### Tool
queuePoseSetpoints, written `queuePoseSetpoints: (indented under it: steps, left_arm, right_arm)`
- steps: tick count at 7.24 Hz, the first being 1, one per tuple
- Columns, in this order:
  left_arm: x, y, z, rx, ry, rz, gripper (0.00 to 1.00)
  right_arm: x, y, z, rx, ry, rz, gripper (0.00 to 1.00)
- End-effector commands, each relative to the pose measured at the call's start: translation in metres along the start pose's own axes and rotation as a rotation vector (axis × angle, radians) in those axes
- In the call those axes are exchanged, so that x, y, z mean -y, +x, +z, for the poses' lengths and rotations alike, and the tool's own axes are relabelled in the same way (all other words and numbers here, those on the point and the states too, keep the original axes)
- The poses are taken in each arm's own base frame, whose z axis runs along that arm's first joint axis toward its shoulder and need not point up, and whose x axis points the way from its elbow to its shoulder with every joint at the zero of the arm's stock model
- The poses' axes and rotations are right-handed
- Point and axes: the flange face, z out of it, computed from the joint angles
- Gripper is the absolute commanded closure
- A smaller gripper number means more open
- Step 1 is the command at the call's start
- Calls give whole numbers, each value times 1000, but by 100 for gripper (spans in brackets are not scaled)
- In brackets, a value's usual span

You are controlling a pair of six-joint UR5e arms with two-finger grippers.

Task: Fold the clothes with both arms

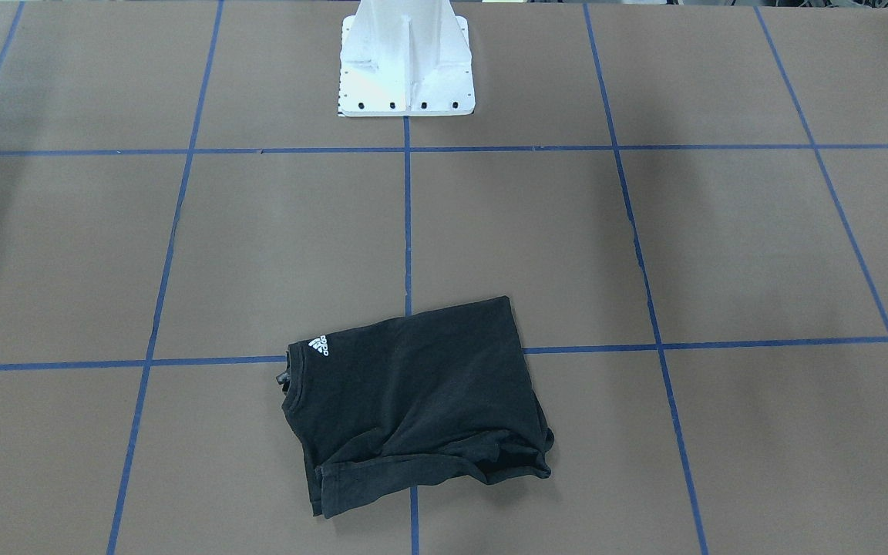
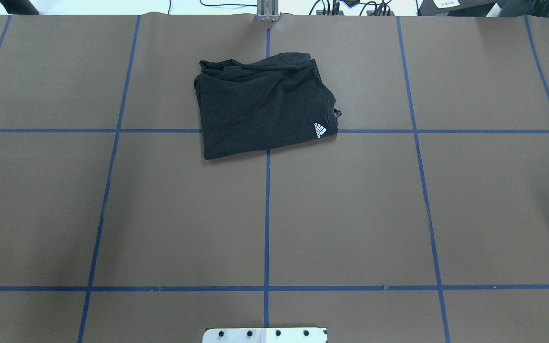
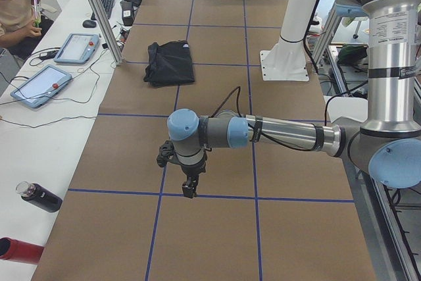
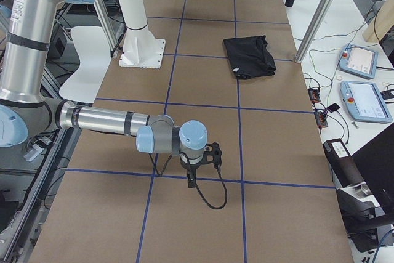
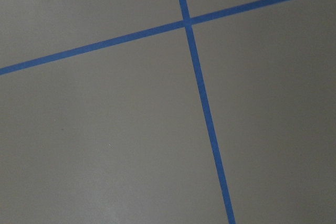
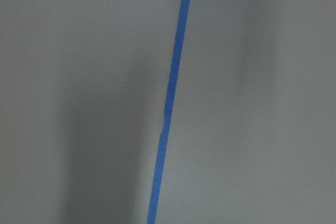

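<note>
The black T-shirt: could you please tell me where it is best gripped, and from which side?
Probably the T-shirt by its straight, flat edge nearest the robot, near its corners, coming from the robot's side; the far edge is bunched.

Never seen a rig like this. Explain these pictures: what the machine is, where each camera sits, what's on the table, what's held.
This is a robot: two jointed arms and a white pedestal at a brown table marked with blue tape lines. Two pictures look down on the table, one from behind the robot, one facing it. Two are taken from the table's ends: one shows the left arm up close, the other the right arm. The last two come from wrist cameras and show only table surface and tape. A black T-shirt lies folded into a rough rectangle, its small white logo facing up. Nothing is held: the left gripper and right gripper hang over the table far from the shirt. Open or shut, I cannot tell.
</note>
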Motion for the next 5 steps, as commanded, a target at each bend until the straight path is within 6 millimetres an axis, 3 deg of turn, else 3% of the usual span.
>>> queuePoseSetpoints:
  steps: [1, 3, 5]
  left_arm:
    - [5, -1, -3, -21, 16, 11, 0]
    - [-8, -10, -16, -55, 61, -25, 0]
    - [-8, -10, -18, -56, 66, -27, 0]
  right_arm:
    - [-11, 17, -10, -32, 26, 42, 0]
    - [-13, 26, -32, -115, 66, 46, 0]
    - [-16, 2, -57, -145, 93, 22, 0]
